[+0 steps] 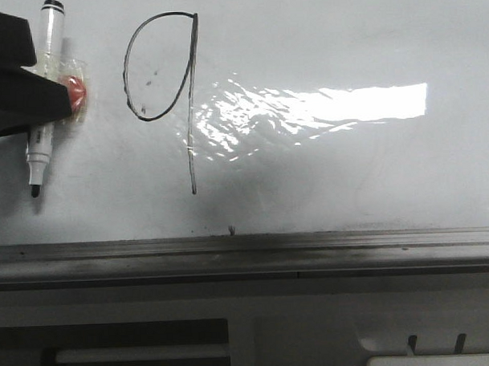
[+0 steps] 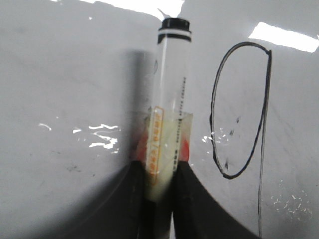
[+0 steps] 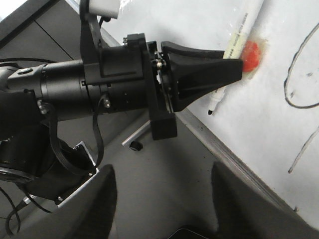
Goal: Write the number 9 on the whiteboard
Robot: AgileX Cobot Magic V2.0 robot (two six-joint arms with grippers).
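Note:
A black hand-drawn number 9 (image 1: 165,81) stands on the glossy whiteboard (image 1: 349,187), an oval loop joined to a long stem; it also shows as the number 9 (image 2: 244,114) in the left wrist view. My left gripper (image 1: 60,91) is at the far left, shut on a white marker (image 1: 44,93) with a taped orange patch, tip pointing down, left of the figure. In its wrist view the marker (image 2: 169,114) sits pinched between the black fingers (image 2: 194,199). My right gripper (image 3: 162,174) is open and holds nothing, off the board, looking at the left arm (image 3: 99,84).
A grey metal tray edge (image 1: 247,255) runs along the board's bottom. Bright glare (image 1: 338,103) lies right of the figure. Small dark specks (image 1: 148,80) sit inside the loop. Below the tray is a pale housing (image 1: 298,326) with dark slots.

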